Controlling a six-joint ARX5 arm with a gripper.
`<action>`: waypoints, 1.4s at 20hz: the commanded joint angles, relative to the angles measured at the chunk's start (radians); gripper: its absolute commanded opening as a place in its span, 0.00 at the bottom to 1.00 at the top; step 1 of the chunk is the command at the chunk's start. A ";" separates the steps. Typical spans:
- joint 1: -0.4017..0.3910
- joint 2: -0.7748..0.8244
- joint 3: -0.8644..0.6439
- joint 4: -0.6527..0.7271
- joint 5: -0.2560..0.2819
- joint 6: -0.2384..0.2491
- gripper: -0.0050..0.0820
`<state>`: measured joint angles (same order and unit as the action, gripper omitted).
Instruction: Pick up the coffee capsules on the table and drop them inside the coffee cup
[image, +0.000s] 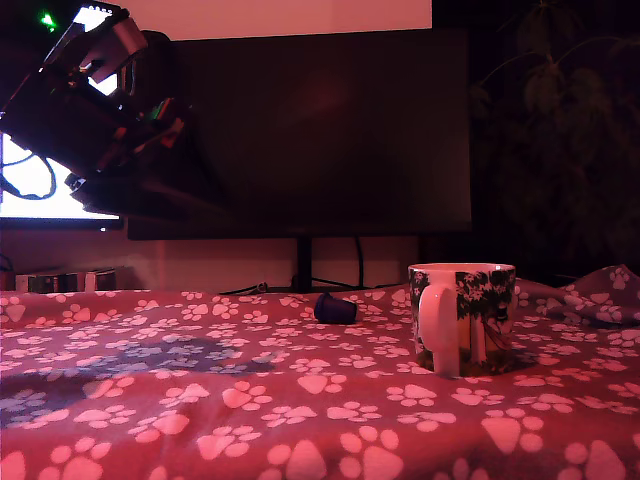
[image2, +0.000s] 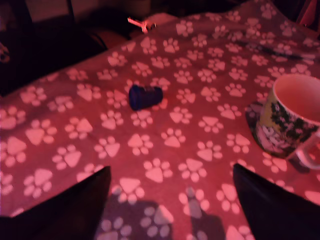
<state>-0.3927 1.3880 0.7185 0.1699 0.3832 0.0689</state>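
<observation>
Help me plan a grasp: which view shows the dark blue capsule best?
The wrist view: the dark blue capsule lies on its side on the red paw-print cloth, its tapered shape visible between the open gripper fingers. The exterior view shows it only as a small dark lump to the left of the mug.

Dark blue-purple coffee capsule lies on its side on the bench, which is draped in red cloth printed with pale paw prints. Small tapered pod, far smaller than the mug. Only one capsule in view. White coffee cup stands upright on the cloth, dark leafy print around its body, thick white handle facing the exterior camera. In the exterior view the capsule sits to the left of the cup and farther back, clearly apart from it. What shows of the cup's interior is bare.
</observation>
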 joint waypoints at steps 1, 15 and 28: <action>-0.005 -0.011 -0.013 0.016 0.001 0.009 0.88; -0.051 0.207 -0.013 0.356 -0.027 0.006 0.88; -0.096 0.380 -0.013 0.663 -0.084 -0.109 0.88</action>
<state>-0.4820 1.7473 0.7174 0.8108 0.3046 -0.0319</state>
